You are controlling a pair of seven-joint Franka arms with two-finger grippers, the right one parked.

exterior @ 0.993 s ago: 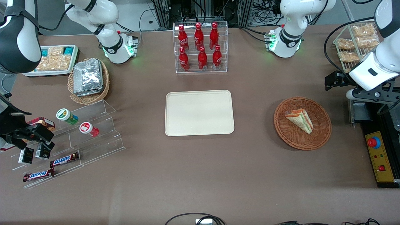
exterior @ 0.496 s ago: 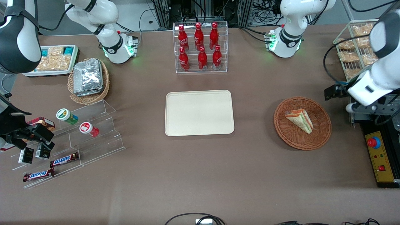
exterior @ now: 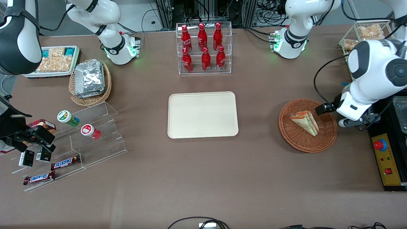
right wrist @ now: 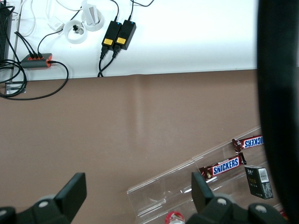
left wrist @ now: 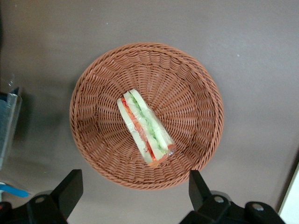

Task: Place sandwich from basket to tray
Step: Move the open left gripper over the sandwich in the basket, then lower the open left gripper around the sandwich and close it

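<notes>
The sandwich, a pale wedge with red and green filling, lies in the round reddish-brown wicker basket. The cream tray sits bare at the table's middle, well apart from the basket toward the parked arm's end. My gripper hangs above the basket's rim on the working arm's side. In the left wrist view the sandwich lies near the middle of the basket, and the gripper is open, fingers spread wide with nothing between them.
A black control box with a red button stands beside the basket at the working arm's table edge. A wire rack of snack packets is farther from the camera. A rack of red bottles stands farther from the camera than the tray.
The left arm has come down toward the basket, bringing the gripper over the basket's rim. Sandwich, basket and tray have not moved.
</notes>
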